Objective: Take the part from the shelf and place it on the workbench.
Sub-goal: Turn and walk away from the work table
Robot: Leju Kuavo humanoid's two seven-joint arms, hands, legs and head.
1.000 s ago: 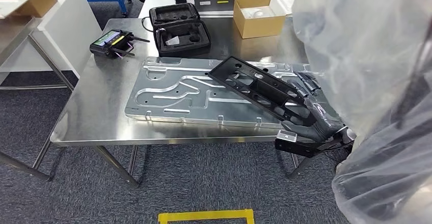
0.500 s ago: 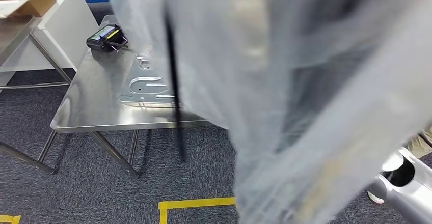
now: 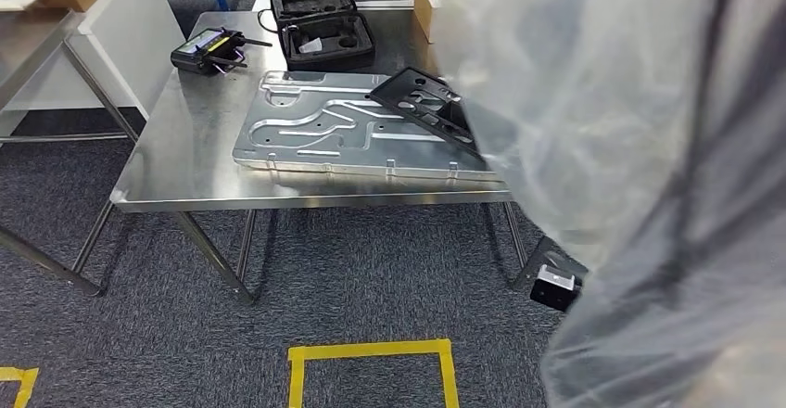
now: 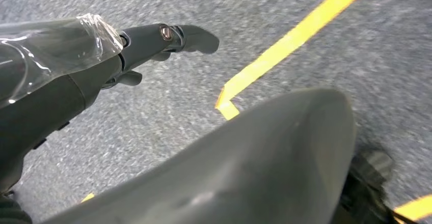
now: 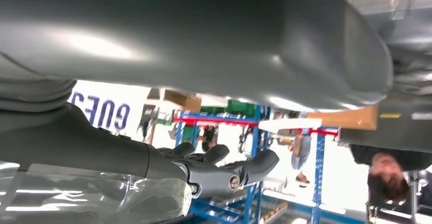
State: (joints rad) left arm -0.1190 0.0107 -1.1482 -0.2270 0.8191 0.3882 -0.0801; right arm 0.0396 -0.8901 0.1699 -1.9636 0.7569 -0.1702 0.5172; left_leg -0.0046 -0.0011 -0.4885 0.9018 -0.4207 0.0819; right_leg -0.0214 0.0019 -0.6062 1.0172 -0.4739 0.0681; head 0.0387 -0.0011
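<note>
The black slotted part (image 3: 417,100) lies across the right end of a large silver machined plate (image 3: 315,134) on the steel workbench (image 3: 185,148). Its far end is hidden behind my right arm's clear plastic sleeve (image 3: 630,148), which blocks the right half of the head view. In the right wrist view my right hand (image 5: 219,170) hangs in the air with its fingers apart and holds nothing. My left hand (image 4: 168,35) is stretched out over grey carpet, also with nothing in it.
At the back of the bench are an open black foam case (image 3: 324,37), a handheld controller (image 3: 209,53) and a cardboard box (image 3: 426,5). A white cabinet (image 3: 120,37) stands to the left. Yellow tape (image 3: 371,352) marks the carpet. A person (image 5: 387,175) stands near blue racks (image 5: 254,132).
A second ago my right hand gripped the black part above the plate; now the part rests on the plate and the hand is off it. The plastic-covered arm swept across and the camera shifted.
</note>
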